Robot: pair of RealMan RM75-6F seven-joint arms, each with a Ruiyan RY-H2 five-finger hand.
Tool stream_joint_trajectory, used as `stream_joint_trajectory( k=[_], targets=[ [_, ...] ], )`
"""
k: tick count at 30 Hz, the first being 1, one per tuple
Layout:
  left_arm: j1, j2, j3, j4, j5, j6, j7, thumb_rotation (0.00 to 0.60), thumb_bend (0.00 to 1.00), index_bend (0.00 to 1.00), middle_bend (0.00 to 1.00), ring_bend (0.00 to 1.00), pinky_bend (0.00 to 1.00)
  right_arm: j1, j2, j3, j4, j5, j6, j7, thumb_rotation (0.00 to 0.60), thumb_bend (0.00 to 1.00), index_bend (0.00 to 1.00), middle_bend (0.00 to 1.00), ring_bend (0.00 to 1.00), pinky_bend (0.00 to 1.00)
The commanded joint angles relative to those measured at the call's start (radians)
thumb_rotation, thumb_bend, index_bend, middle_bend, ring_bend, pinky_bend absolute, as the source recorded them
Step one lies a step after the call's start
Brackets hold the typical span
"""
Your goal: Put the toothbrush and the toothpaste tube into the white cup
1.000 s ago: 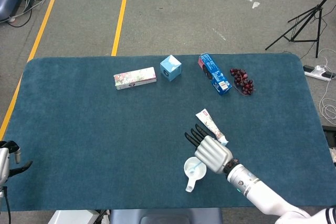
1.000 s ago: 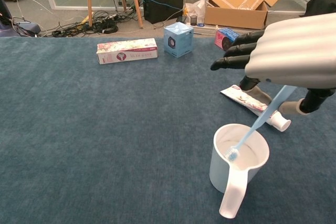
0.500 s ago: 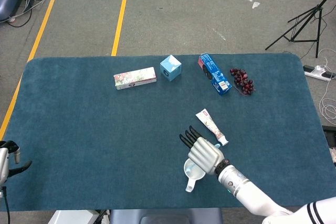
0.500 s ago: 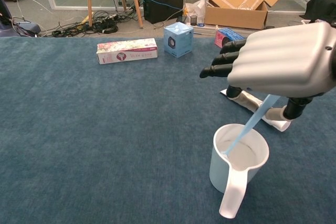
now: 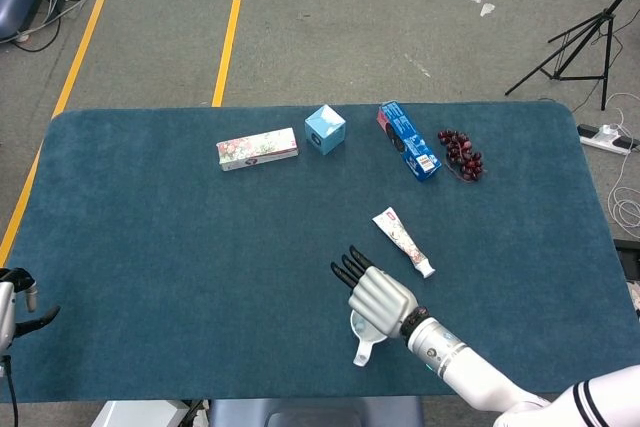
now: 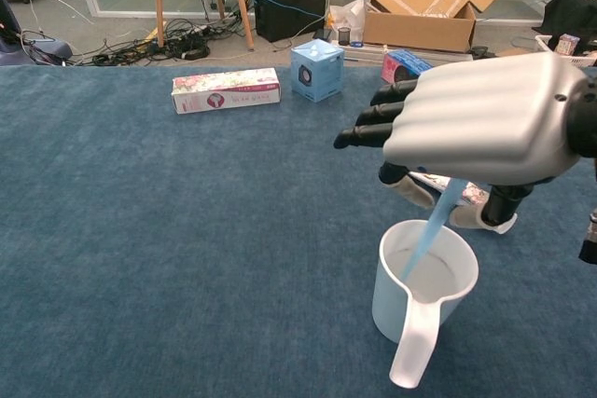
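My right hand (image 5: 376,293) (image 6: 478,128) hovers palm-down over the white cup (image 5: 359,328) (image 6: 395,297), which stands near the table's front edge with its handle toward me. It pinches a light blue toothbrush (image 6: 429,234) that slants steeply down, its lower end inside the cup. In the head view the hand covers the brush. The toothpaste tube (image 5: 403,241) (image 6: 482,215) lies flat just behind and right of the cup, partly hidden by the hand in the chest view. My left hand (image 5: 14,309) shows only at the far left front corner, holding nothing.
Along the back of the table are a floral box (image 5: 257,148) (image 6: 225,90), a light blue cube box (image 5: 325,129) (image 6: 316,70), a blue packet (image 5: 408,140) (image 6: 403,64) and a bunch of dark grapes (image 5: 462,153). Blue cloth covers the table (image 5: 180,247).
My right hand has shifted left, to above the cup. The toothbrush has turned steeper and its head has sunk lower into the cup. The left hand has not moved.
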Motion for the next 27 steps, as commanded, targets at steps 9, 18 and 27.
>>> stream_joint_trajectory(
  k=[9,18,27],
  targets=[
    [0.001,0.001,-0.001,0.000,0.001,0.002,-0.002,0.600,0.00,0.79,0.51,0.38,0.37,0.010,0.006,-0.011,-0.001,-0.045,0.013,0.058,0.600,0.20,0.38,0.02,0.00,0.00],
    [0.001,0.001,0.000,0.000,0.000,0.000,-0.003,0.600,0.00,0.79,0.51,0.38,0.37,-0.031,0.089,0.015,-0.004,-0.152,0.062,0.195,0.600,0.20,0.38,0.02,0.00,0.00],
    [0.000,0.000,-0.001,0.000,-0.003,-0.002,-0.001,0.600,0.00,0.79,0.51,0.38,0.37,-0.130,0.185,0.045,0.075,-0.201,0.133,0.395,0.600,0.19,0.38,0.02,0.00,0.00]
  ],
)
